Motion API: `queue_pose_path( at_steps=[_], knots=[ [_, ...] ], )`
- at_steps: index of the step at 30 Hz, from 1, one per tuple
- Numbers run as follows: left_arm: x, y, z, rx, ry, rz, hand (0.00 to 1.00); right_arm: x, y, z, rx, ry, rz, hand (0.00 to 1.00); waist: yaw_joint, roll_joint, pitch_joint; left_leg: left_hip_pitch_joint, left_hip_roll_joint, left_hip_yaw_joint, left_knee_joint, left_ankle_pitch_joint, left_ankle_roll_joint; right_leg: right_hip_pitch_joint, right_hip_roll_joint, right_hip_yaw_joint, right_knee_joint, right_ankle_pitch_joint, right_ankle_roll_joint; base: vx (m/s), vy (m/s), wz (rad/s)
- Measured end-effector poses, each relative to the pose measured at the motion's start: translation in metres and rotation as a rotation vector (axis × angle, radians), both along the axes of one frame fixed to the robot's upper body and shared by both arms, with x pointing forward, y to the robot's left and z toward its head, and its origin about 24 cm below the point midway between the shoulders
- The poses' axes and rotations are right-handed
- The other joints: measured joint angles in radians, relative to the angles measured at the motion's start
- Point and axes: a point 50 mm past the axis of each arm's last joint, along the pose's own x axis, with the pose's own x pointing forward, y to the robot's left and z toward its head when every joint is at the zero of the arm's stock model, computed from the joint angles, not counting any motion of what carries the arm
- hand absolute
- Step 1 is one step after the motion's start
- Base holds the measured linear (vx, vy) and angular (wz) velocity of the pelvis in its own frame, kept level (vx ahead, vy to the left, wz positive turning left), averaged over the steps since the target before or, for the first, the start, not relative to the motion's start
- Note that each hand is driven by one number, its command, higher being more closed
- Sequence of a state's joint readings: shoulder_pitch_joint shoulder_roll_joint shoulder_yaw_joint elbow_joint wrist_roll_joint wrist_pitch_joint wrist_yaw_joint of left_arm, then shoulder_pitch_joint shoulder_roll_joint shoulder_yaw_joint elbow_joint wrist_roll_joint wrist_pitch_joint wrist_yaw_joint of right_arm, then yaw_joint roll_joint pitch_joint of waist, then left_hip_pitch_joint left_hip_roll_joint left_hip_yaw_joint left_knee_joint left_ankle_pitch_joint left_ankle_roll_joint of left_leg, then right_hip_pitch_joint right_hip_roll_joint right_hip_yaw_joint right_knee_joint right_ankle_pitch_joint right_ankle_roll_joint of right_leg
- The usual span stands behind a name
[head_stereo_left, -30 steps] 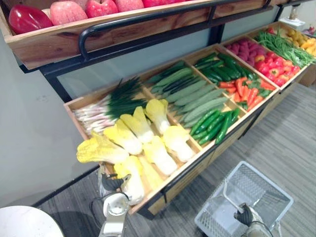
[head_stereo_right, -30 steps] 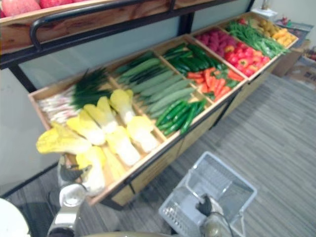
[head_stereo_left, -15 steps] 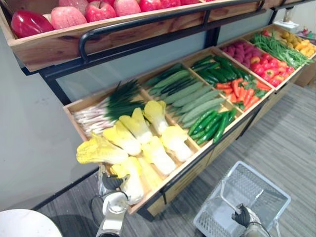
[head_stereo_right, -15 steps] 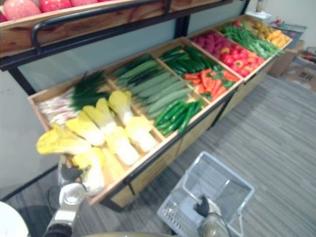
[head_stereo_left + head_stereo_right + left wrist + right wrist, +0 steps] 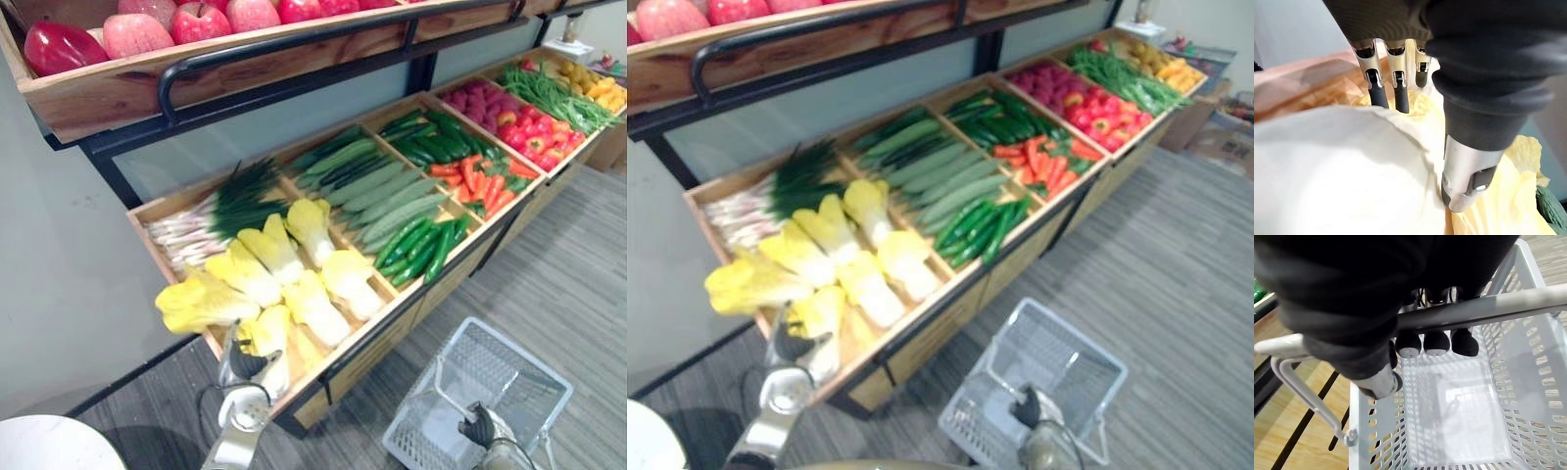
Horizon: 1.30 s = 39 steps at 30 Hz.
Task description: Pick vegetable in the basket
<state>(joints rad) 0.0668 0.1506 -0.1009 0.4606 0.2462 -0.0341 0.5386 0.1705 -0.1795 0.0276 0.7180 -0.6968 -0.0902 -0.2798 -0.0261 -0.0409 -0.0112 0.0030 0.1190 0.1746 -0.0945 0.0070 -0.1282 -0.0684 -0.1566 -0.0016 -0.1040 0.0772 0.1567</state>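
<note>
L hand (image 5: 243, 365) open at cabbage (image 5: 267, 333) | R hand (image 5: 478, 428) holds basket handle (image 5: 1498, 306)

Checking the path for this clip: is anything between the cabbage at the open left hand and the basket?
The crate's front rim lies between the cabbage at the open left hand and the basket. The right hand and the handle cross the basket's opening. The basket is empty.

On the sloping rack (image 5: 443, 287), cabbages (image 5: 313, 304) lie front left with scallions (image 5: 211, 215) behind them, cucumbers (image 5: 387, 196) to their right, carrots (image 5: 480, 176) and peppers (image 5: 534, 132) farther right, apples (image 5: 201, 20) sit on the shelf (image 5: 127, 83) above, and the basket (image 5: 416, 443) is before the rack, rightward.
</note>
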Motion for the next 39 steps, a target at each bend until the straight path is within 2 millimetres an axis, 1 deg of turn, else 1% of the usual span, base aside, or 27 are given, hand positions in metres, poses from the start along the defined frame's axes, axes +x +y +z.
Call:
queue_pose_path(
  at_steps=[4, 7, 14, 15, 23, 39],
  knots=[
    [-0.001, -0.008, -0.003, -0.012, 0.024, -0.054, 0.00, 0.001, 0.000, 0.000, -0.001, -0.003, 0.001, 1.00, 0.000, 0.001, -0.001, 0.000, 0.000, 0.000, 0.000, 0.001, 0.001, 0.000, 0.000, 0.001, 0.000, 0.001, 0.001, 0.00, 0.000, 0.00],
    [-0.003, -0.021, -0.008, -0.027, 0.056, -0.124, 0.00, 0.001, 0.001, 0.000, -0.001, -0.002, 0.004, 1.00, -0.001, 0.005, -0.004, 0.000, 0.000, 0.001, 0.000, 0.001, 0.001, 0.000, 0.000, 0.001, 0.000, 0.001, 0.001, 0.00, 0.000, 0.00],
    [-0.002, -0.020, -0.009, -0.025, 0.070, -0.135, 0.00, 0.003, 0.001, 0.000, -0.008, 0.004, 0.000, 1.00, -0.001, 0.003, -0.005, 0.000, -0.001, 0.002, 0.000, 0.001, 0.001, -0.001, 0.000, 0.004, 0.000, 0.008, -0.001, 0.00, 0.000, 0.00],
    [-0.002, -0.020, -0.009, -0.025, 0.071, -0.135, 1.00, 0.003, 0.001, 0.000, -0.008, 0.004, 0.000, 1.00, -0.001, 0.003, -0.005, 0.000, -0.001, 0.002, 0.000, 0.001, 0.001, -0.001, 0.000, 0.004, 0.000, 0.008, -0.001, 0.00, 0.000, 0.00],
    [-0.001, -0.017, -0.008, -0.027, 0.065, -0.135, 1.00, 0.002, 0.001, 0.000, -0.008, 0.007, -0.002, 1.00, -0.001, 0.003, -0.006, 0.000, -0.001, 0.003, 0.000, 0.001, 0.001, -0.002, 0.000, 0.005, 0.000, 0.008, 0.000, 0.00, 0.000, 0.00],
    [0.005, -0.016, -0.008, -0.139, 0.049, -0.077, 1.00, 0.002, 0.000, -0.001, -0.011, 0.017, -0.016, 1.00, -0.001, 0.006, -0.009, 0.000, -0.002, 0.002, 0.000, 0.002, 0.003, 0.000, -0.001, 0.004, 0.000, 0.009, 0.000, 0.00, 0.000, 0.00]
  ],
)
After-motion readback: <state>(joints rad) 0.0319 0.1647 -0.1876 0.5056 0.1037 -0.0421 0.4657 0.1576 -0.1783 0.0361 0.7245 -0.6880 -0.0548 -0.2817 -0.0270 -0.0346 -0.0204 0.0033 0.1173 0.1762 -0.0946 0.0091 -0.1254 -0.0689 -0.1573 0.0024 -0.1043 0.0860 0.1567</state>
